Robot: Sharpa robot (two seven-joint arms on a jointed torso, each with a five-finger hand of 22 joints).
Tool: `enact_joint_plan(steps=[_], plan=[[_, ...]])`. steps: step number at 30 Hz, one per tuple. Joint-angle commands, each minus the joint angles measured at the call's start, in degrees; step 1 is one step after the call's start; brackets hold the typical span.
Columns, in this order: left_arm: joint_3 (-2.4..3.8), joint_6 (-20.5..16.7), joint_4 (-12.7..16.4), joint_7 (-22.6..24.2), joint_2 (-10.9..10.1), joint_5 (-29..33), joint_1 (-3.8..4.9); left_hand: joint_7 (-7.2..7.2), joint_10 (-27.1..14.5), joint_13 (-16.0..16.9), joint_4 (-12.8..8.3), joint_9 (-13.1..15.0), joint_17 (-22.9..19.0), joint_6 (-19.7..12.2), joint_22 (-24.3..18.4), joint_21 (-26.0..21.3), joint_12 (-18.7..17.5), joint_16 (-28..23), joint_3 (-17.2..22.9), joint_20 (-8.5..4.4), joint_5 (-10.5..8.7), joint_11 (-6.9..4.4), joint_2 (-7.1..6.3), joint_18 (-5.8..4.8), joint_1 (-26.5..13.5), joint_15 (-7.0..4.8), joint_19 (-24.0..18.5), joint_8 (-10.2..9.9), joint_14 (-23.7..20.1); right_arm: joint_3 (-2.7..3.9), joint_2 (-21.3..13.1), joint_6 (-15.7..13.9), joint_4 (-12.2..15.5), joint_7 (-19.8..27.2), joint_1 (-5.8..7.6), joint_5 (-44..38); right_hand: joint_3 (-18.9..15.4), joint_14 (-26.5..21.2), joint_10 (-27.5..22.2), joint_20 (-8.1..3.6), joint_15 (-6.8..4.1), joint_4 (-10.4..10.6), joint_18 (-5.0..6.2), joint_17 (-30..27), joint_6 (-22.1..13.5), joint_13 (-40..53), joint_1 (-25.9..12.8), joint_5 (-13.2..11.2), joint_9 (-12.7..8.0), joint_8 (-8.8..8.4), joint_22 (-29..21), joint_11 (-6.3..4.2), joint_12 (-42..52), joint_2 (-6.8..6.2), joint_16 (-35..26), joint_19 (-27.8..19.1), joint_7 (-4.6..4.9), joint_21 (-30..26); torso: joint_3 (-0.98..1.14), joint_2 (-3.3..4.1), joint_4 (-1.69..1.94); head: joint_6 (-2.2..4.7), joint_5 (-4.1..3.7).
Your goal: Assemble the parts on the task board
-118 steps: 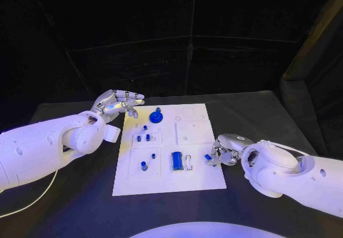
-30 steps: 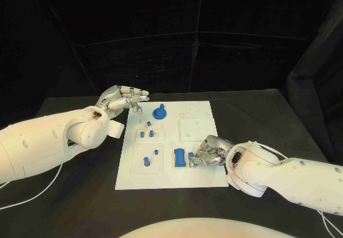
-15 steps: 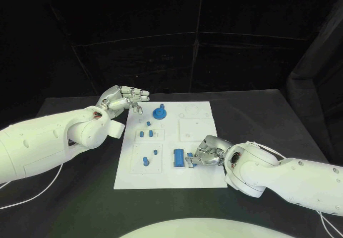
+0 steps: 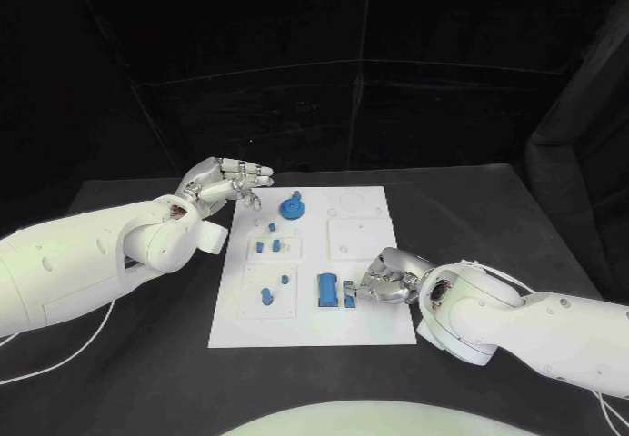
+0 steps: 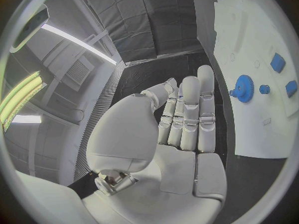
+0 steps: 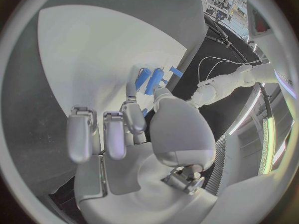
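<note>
The white task board (image 4: 361, 313) lies in the middle of the black table. On it are a blue gear (image 4: 293, 209), a blue block (image 4: 326, 289) and a few small blue pegs (image 4: 266, 294). My right hand (image 4: 384, 277) reaches onto the board's right part and pinches a small blue part (image 4: 352, 293) between thumb and finger, right beside the blue block (image 6: 143, 78). My left hand (image 4: 225, 186) hovers off the board's far left corner, fingers straight, holding nothing. The left wrist view shows the left hand (image 5: 187, 114) beside the gear (image 5: 243, 88).
The black table (image 4: 131, 354) runs wide around the board on every side but the far one. A white cable (image 4: 53, 368) lies on it at the near left. Black curtains close off the back.
My right hand has carried its small blue part leftward across the board to the spot beside the blue block. The left hand has stayed where it was.
</note>
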Motion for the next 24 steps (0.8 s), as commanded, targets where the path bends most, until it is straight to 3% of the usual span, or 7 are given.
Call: enact_joint_plan(steps=[1,3,5,10,13,24], plan=[[0.04,0.62,-0.04,0.24,0.09,0.17,0.07,-0.02,-0.45,0.06,0.08,0.01,-0.06,-0.29,-0.09,-0.27,0.30,0.26,-0.14,0.12,0.22,-0.08,0.36,0.78,-0.22,-0.01,-0.33,0.23,-0.53,0.01,-0.28,-0.27,0.35,1.18,0.06,-0.73,-0.54,4.62,0.36,-0.51,-0.52,-0.36,-0.80,8.19,0.35,0.10,-0.01,0.48,0.14,-0.26,4.76,0.01,-0.16,0.33,0.38,2.03,-0.11,0.27,-0.02,0.03,0.02,0.14,-0.05],[0.04,0.63,-0.06,0.23,0.13,0.17,0.07,-0.02,-0.45,0.06,0.08,0.01,-0.06,-0.29,-0.09,-0.27,0.30,0.26,-0.14,0.12,0.22,-0.08,0.36,0.78,-0.22,-0.01,-0.33,0.23,-0.53,0.01,-0.37,0.32,0.34,1.12,0.06,-0.91,-0.57,4.61,0.34,-0.55,-0.55,-1.24,-0.80,8.16,0.31,0.11,1.42,0.77,0.24,-0.30,4.78,-0.01,-0.22,0.26,0.36,2.04,-0.12,0.27,-0.02,0.04,0.01,0.17,-0.11],[0.04,0.64,-0.09,0.23,0.18,0.17,0.07,-0.02,-0.45,0.06,0.08,0.01,-0.06,-0.29,-0.09,-0.27,0.30,0.26,-0.14,0.12,0.22,-0.08,0.36,0.78,-0.22,-0.01,-0.33,0.23,-0.53,0.01,-0.45,1.50,0.28,1.02,0.07,-1.29,-0.42,4.60,0.29,-0.58,-0.59,-2.96,-0.81,8.11,0.26,0.12,4.08,-0.53,0.37,-0.37,4.81,-0.02,-0.32,0.24,0.33,2.04,-0.09,0.28,-0.03,0.05,0.01,0.20,-0.16],[0.04,0.63,-0.17,0.18,0.26,0.17,0.07,-0.02,-0.45,0.06,0.08,0.01,-0.06,-0.29,-0.09,-0.27,0.30,0.26,-0.14,0.12,0.22,-0.08,0.36,0.78,-0.22,-0.01,-0.33,0.23,-0.53,0.01,-0.39,3.85,0.26,1.41,0.07,-2.45,-0.72,4.55,0.18,-0.50,-0.46,-6.18,-0.80,7.93,0.19,0.20,8.36,-10.82,0.65,-0.62,4.74,0.12,-0.52,0.42,0.20,1.96,0.08,0.18,-0.05,0.11,0.08,0.03,-0.18],[0.04,0.62,-0.21,0.16,0.27,0.17,0.06,-0.02,-0.45,0.06,0.08,0.01,-0.06,-0.29,-0.09,-0.27,0.30,0.26,-0.14,0.12,0.22,-0.08,0.36,0.78,-0.22,-0.01,-0.33,0.23,-0.53,0.01,-0.36,4.00,0.36,2.12,0.07,-2.71,-1.71,4.55,0.20,-0.39,-0.33,-6.12,-0.79,7.91,0.19,0.28,7.70,-13.28,0.73,-0.72,4.73,0.26,-0.51,0.17,0.18,1.93,0.22,0.16,-0.06,0.10,0.12,0.02,-0.16],[0.04,0.61,-0.28,0.11,0.21,0.17,0.06,-0.02,-0.55,0.04,0.11,0.00,-0.14,-0.37,-0.13,-0.32,0.37,0.31,-0.13,0.14,0.23,-0.08,0.40,0.78,-0.30,0.01,-0.32,0.24,-0.56,0.01,-0.87,2.83,0.29,3.38,0.06,-3.01,-4.92,4.58,0.28,-0.33,-0.34,-3.88,-0.80,8.05,0.31,0.40,4.43,-12.30,1.05,-0.86,4.88,0.21,-0.59,1.20,0.23,1.98,0.10,0.21,-0.05,0.01,-0.02,0.02,-0.06]])
